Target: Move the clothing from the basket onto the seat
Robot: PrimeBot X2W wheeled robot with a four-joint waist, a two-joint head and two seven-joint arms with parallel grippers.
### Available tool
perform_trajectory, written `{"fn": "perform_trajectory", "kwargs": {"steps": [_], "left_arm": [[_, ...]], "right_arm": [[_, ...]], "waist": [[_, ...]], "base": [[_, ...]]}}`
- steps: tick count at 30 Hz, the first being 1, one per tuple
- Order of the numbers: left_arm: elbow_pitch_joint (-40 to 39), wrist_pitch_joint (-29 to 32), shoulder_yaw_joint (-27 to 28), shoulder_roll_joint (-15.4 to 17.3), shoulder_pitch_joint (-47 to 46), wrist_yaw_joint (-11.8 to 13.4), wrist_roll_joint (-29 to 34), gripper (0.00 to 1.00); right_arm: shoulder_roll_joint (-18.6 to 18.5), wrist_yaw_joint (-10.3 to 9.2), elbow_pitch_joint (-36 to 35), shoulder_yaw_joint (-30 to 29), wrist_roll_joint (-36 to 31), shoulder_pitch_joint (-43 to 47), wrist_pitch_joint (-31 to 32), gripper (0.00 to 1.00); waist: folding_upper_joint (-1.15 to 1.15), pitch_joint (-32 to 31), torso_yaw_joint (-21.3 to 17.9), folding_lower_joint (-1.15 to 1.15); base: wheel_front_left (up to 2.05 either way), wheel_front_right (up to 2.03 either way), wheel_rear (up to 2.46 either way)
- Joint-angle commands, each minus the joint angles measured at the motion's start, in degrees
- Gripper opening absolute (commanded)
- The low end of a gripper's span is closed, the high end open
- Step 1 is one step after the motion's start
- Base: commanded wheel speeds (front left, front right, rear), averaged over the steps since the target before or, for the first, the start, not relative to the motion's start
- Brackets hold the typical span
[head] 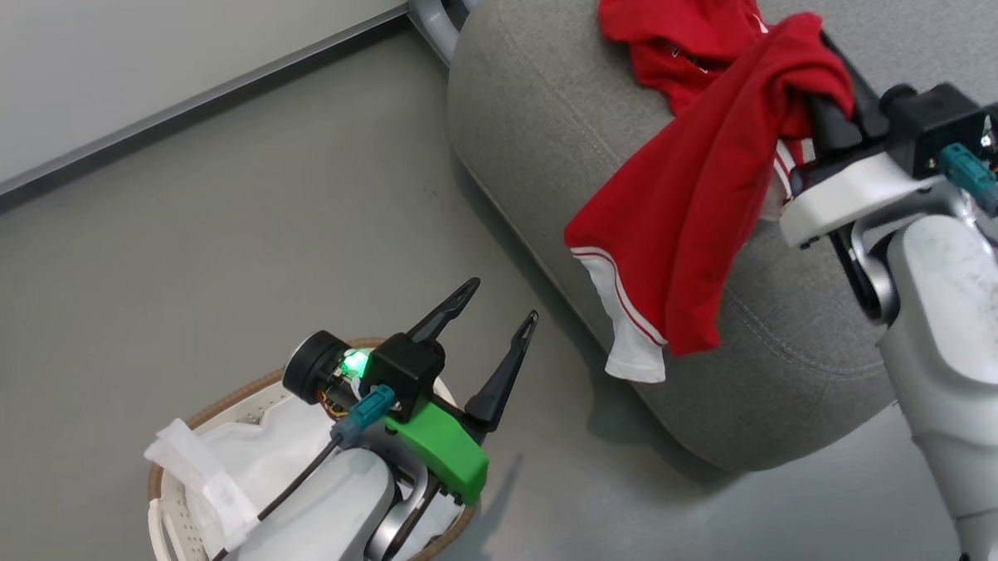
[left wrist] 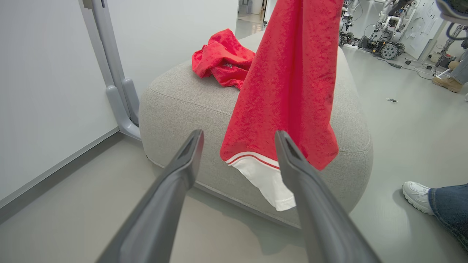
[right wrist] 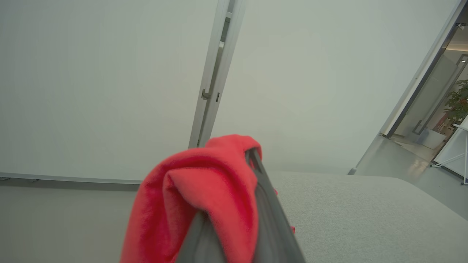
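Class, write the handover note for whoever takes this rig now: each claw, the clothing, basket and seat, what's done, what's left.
Left claw: open, empty, above the basket.
Right claw: shut on a red garment hanging past the edge of the seat.
Done: another red piece lies on the seat.
Left: lay the held garment down and release. The basket shows white liner, though the left arm hides part; check it.

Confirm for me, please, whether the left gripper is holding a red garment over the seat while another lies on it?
Not quite: the right gripper holds the hanging garment over the seat, as the head view shows. The left gripper is open.
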Motion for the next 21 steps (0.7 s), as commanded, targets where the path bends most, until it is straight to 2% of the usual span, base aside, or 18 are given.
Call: {"fn": "perform_trajectory", "kwargs": {"steps": [1, 8, 12, 17, 21], "left_arm": [[-0.23, -0.2, 0.09, -0.43, -0.75, -0.01, 0.77, 1.0], [-1.31, -0.2, 0.26, -1.58, -1.12, 0.47, 2.3, 1.0], [-2.04, -0.21, -0.07, -2.05, -1.82, 0.21, 3.9, 1.0], [-4.41, -0.2, 0.65, -2.36, -2.86, 0.33, 5.93, 1.0], [-5.92, -0.2, 0.98, -2.1, -4.08, 0.09, 7.67, 1.0]], "right_arm": [[-1.03, -0.08, 0.43, 0.01, -0.49, -2.71, -0.24, 0.0], [-8.0, -0.08, 4.29, -1.05, 1.45, -16.49, 4.44, 0.0], [-15.05, -0.08, 6.55, -4.27, 2.17, -25.49, 8.55, 0.0], [-25.3, -0.08, 9.6, -5.7, -0.34, -33.82, 13.65, 0.0], [-29.78, -0.08, 12.51, -7.97, -1.3, -36.82, 16.01, 0.0]], "waist": [[0.0, 1.09, 0.98, 0.0], [0.0, 3.49, 5.29, 0.0], [0.0, 5.91, 8.88, 0.0], [0.0, 9.8, 13.47, 0.0], [0.0, 14.03, 15.71, 0.0]], "base": [[0.0, 0.0, 0.0], [0.0, 0.0, 0.0], [0.0, 0.0, 0.0], [0.0, 0.0, 0.0], [0.0, 0.0, 0.0]]}}
